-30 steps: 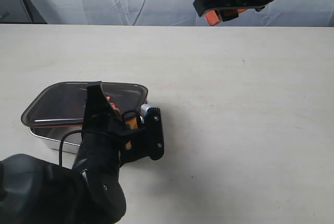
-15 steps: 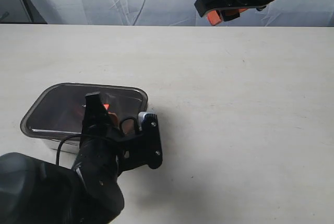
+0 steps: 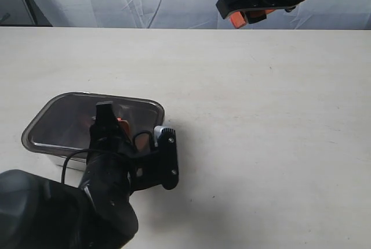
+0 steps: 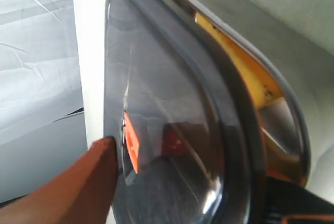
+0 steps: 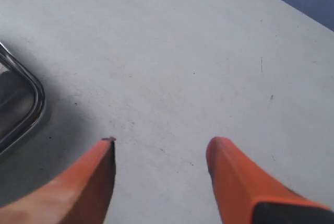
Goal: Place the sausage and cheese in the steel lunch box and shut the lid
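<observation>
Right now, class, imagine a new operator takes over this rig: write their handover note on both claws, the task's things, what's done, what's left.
Left claw: at the lid, one finger each side; grip cannot be told.
Right claw: open, empty, raised above the table.
Things: lid lies on the steel lunch box; under it a red shape, likely the sausage, and a yellow one, likely the cheese.
Done: food apparently in, lid placed.
Left: confirm the lid sits flush all round, press if needed, withdraw.

lid [image 3: 64, 124] on steel lunch box [image 5: 37, 98], table's [image 3: 261, 115] left front
</observation>
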{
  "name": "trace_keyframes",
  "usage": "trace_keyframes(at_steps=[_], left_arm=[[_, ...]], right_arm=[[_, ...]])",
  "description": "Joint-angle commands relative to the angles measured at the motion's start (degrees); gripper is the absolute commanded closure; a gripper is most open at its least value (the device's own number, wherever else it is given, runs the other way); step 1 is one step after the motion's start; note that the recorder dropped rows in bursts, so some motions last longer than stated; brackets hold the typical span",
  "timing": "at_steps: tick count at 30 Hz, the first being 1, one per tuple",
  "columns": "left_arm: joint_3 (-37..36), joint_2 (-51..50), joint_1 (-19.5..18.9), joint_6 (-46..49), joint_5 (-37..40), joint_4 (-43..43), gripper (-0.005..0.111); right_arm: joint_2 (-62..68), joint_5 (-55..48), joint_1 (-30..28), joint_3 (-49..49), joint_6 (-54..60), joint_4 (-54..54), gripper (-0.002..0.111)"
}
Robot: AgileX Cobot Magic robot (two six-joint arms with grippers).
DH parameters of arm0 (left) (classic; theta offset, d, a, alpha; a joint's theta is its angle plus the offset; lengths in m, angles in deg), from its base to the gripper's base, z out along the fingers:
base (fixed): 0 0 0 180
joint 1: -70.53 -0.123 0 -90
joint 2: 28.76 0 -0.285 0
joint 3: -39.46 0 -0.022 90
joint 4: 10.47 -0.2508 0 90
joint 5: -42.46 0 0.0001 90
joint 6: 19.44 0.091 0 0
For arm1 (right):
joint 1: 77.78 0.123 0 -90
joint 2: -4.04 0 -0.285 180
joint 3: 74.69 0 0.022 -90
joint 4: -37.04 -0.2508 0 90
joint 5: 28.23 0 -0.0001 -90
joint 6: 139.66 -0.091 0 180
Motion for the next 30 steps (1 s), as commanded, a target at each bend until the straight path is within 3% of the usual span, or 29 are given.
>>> trace_keyframes(at_steps=[1,11,16,30], left_arm=[[-0.14,0.28,0.26,2.03,-0.36,4.16,0.050],[1.60,4.11,0.31,5.41,-0.90,4.78,0.050],[1.82,5.19,0.31,11.15,-5.27,11.21,0.050],[2.03,6.64,0.31,15.84,-3.56,16.80,0.050]], right_arm=[[-0.36,0.03,-0.27,0.29,0.07,0.60,0.055],[-0.36,0.17,-0.27,0.29,0.07,0.85,0.055],[-0.36,0.17,-0.27,0.29,0.07,0.85,0.055],[-0.36,0.29,-0.27,0.29,0.07,0.85,0.055]])
